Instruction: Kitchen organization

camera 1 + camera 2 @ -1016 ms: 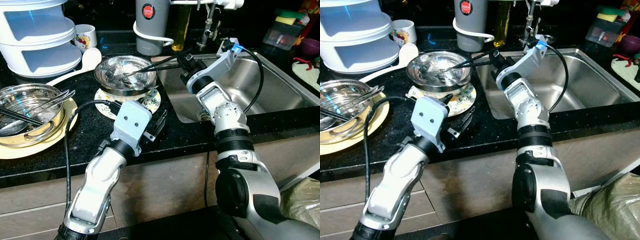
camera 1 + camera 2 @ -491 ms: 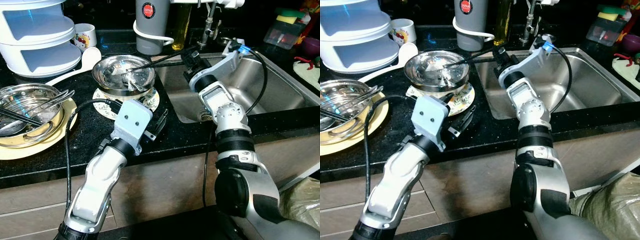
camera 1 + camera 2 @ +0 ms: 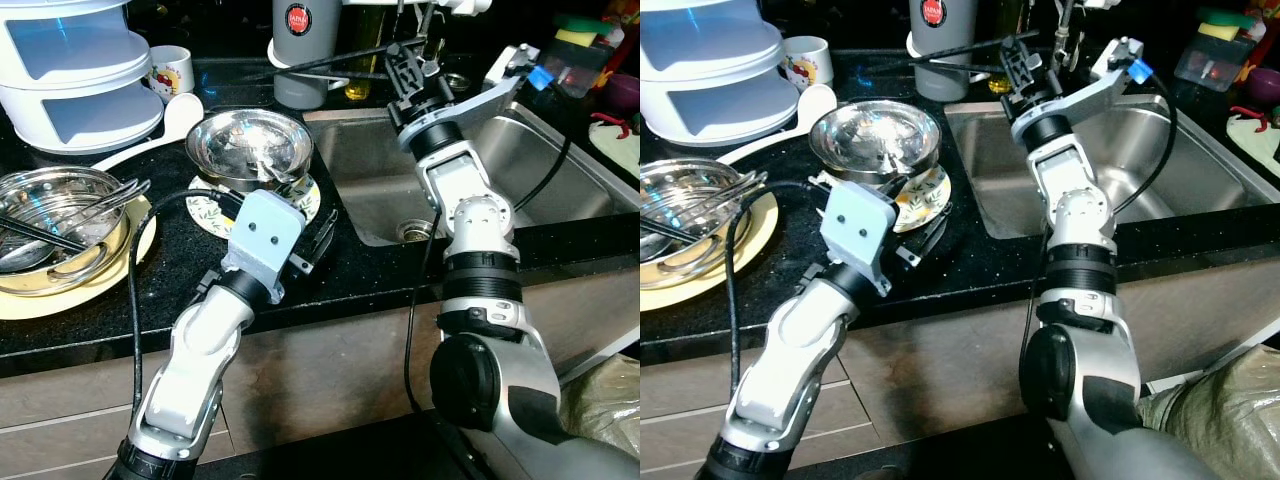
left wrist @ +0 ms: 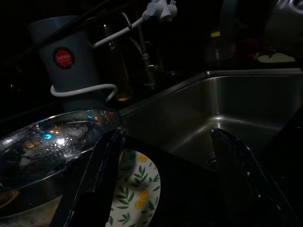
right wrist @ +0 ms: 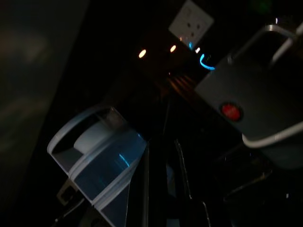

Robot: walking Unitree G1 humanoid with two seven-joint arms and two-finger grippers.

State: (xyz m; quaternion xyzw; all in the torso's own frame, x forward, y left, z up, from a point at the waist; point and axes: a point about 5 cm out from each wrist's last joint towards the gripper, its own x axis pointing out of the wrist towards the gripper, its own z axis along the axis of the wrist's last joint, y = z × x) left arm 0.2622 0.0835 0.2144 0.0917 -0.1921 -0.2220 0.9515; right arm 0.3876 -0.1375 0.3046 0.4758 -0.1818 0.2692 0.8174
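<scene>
Now right pincer (image 3: 300, 67) raised, steel bowl (image 3: 249, 149) near sink edge (image 3: 335, 190)

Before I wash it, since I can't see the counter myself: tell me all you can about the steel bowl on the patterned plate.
The steel bowl is round, shiny and shallow, with a flared rim. It stands upright on a white plate printed with leaves and lemons, on the black counter just left of the sink. Its inside looks wet or smeared; whether anything lies in it is unclear. The left gripper hovers near the plate's edge, apart from the bowl.

Head cameras look down on counter; wrist cameras look close, sharing the grey jug (image 4: 68, 61).
</scene>
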